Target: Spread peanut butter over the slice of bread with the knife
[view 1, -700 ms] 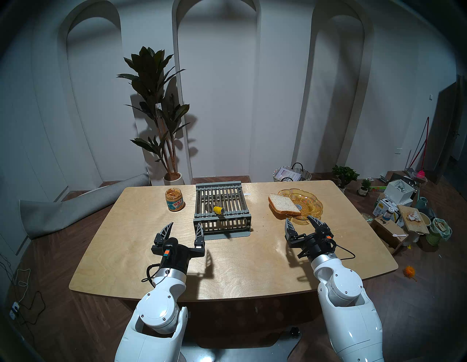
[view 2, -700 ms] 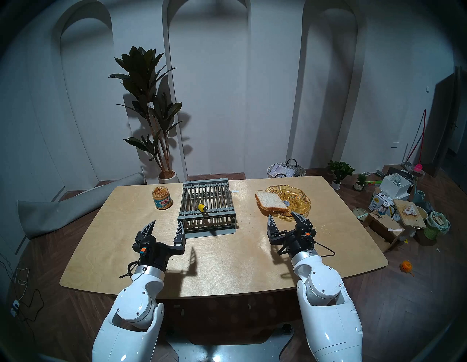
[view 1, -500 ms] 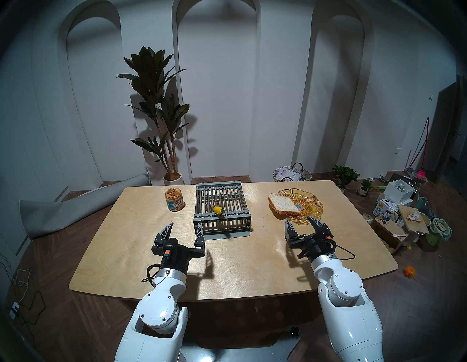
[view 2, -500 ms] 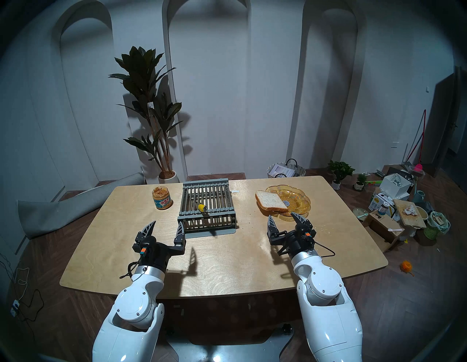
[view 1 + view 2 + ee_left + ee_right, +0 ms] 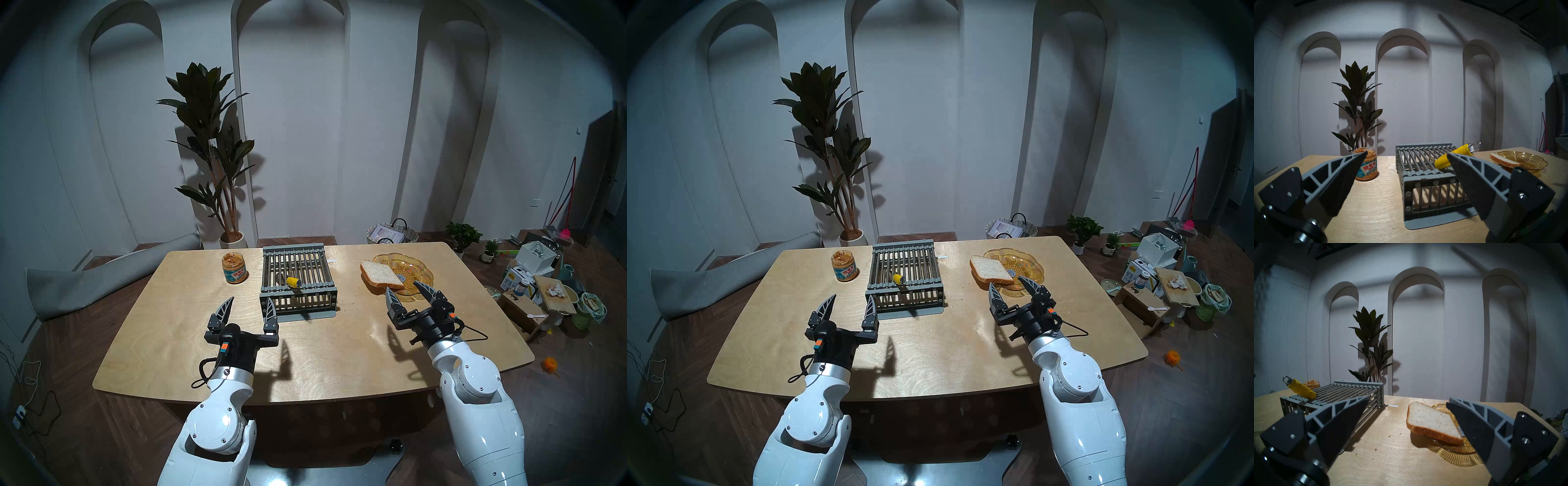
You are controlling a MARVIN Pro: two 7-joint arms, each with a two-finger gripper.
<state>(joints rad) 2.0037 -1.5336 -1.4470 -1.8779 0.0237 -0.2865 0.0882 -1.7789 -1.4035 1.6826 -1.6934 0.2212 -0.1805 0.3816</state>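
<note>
On the wooden counter (image 5: 325, 356), from left: open peanut butter (image 5: 234, 268) jar, then grey slatted rack (image 5: 297, 271) with the knife (image 5: 292, 282) stuck through its bars, yellow handle up, then the slice of bread (image 5: 381, 275) leaning on the amber dish (image 5: 415, 271). Nearer, left gripper (image 5: 249, 305) spread wide and empty before the rack. Right gripper (image 5: 405, 289) likewise wide and empty, just short of the bread.

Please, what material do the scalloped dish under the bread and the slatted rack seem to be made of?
The scalloped dish looks like amber glass, or perhaps clear plastic: it is see-through, glossy and ribbed. The slatted rack seems matte grey plastic in its frame, with rods that may be metal; their dull sheen leaves this open.
</note>
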